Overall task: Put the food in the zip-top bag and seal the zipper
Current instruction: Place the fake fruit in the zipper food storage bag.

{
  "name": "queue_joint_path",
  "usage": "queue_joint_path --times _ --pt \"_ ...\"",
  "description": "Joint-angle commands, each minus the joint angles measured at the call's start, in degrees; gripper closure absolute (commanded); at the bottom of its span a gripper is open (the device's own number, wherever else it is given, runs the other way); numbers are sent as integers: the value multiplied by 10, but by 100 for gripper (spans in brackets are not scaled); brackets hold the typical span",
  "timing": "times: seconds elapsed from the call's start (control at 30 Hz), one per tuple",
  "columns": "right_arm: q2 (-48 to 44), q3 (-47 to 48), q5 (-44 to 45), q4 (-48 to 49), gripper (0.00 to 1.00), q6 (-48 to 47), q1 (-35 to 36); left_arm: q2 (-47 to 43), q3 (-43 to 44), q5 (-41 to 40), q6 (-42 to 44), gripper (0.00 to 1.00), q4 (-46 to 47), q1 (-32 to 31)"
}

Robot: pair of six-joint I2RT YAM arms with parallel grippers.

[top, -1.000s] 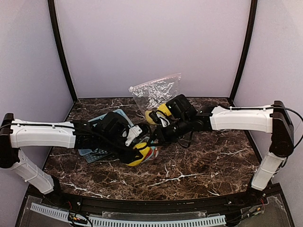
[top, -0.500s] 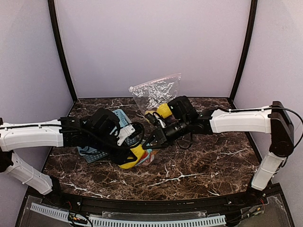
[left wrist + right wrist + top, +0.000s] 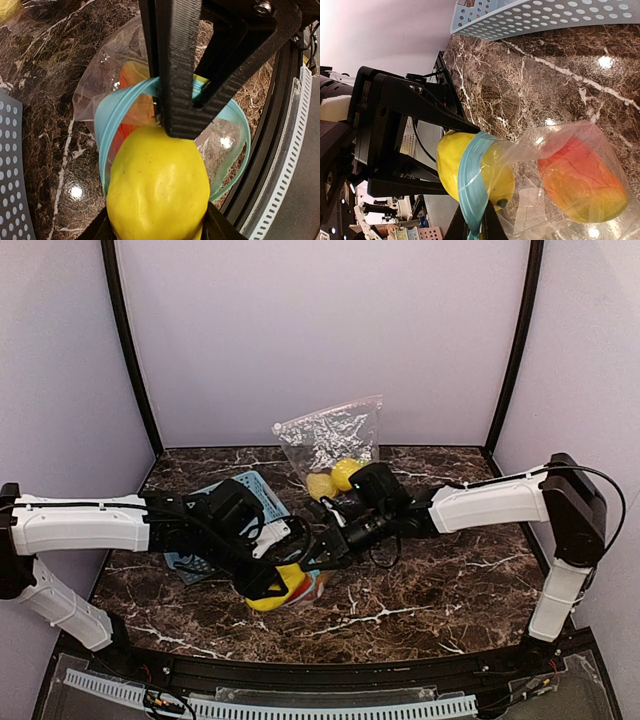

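Marble table (image 3: 430,590). Blue basket (image 3: 222,540) sits left of centre. A spare clear bag (image 3: 330,430) stands at the back, two lemons (image 3: 322,486) at its foot.

The zip bag (image 3: 555,145) lies at lower centre of the top view, mouth open. The right gripper (image 3: 471,229) is clenched on its blue zipper rim (image 3: 470,185). The left gripper (image 3: 262,582) grasps a yellow lemon (image 3: 157,192), halfway through the mouth. An orange-red fruit (image 3: 582,182) is inside.

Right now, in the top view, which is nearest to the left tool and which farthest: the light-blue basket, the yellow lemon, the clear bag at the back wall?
1. yellow lemon: gripped in the left tool, at the mouth of the blue-zipped bag.
2. light-blue basket: behind and to the left, partly under the arm.
3. clear bag: farthest, leaning at the back wall.
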Motion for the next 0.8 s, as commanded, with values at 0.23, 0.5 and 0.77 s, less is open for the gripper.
queue_joint_path --times 0.23,0.5,0.77 --pt "15 -17 -2 41 100 6 5 31 -24 45 9 51 213 21" --pt "16 -25 -9 52 100 5 4 37 -57 81 10 45 344 39" --pt "19 -26 -18 65 100 13 2 42 -93 72 -13 36 456 57"
